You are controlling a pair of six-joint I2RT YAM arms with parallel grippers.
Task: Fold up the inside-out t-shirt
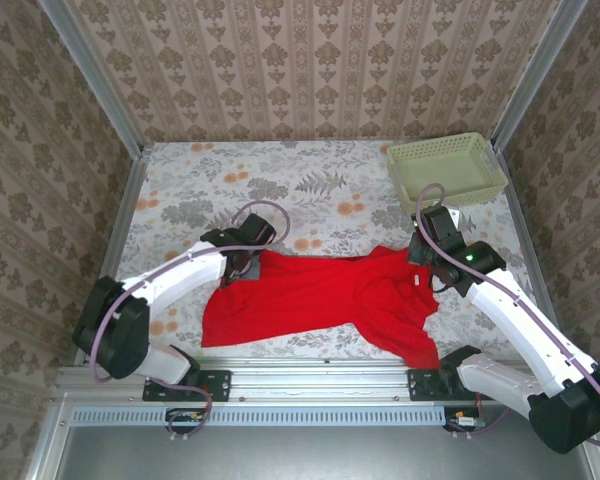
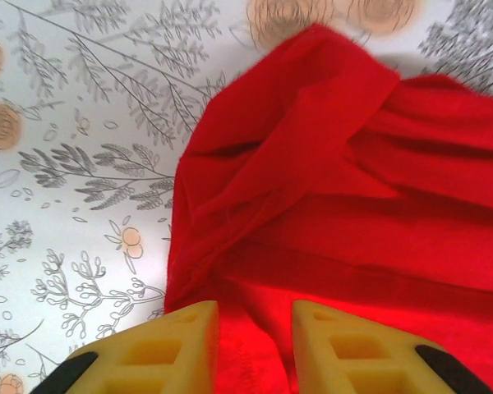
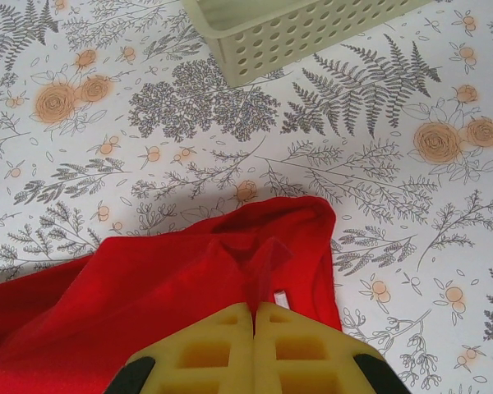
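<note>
Red cloth, the t-shirt (image 1: 320,300), sprawls between the two pincers on the flowered table (image 1: 280,180). I judge the folding barely begun: no clean fold shows, the body lies rumpled, and the part below the right pincer sags in a bunch toward the near edge. A pale green basket (image 1: 448,190) stands just beyond the right pincer, apart from the cloth. The left pincer (image 2: 253,316) stands parted astride a creased edge of the shirt, not visibly biting it. The right pincer (image 3: 255,310) is clenched on a raised peak of the shirt, with what seems a small pale tag (image 3: 280,297) just beside its tips.
</note>
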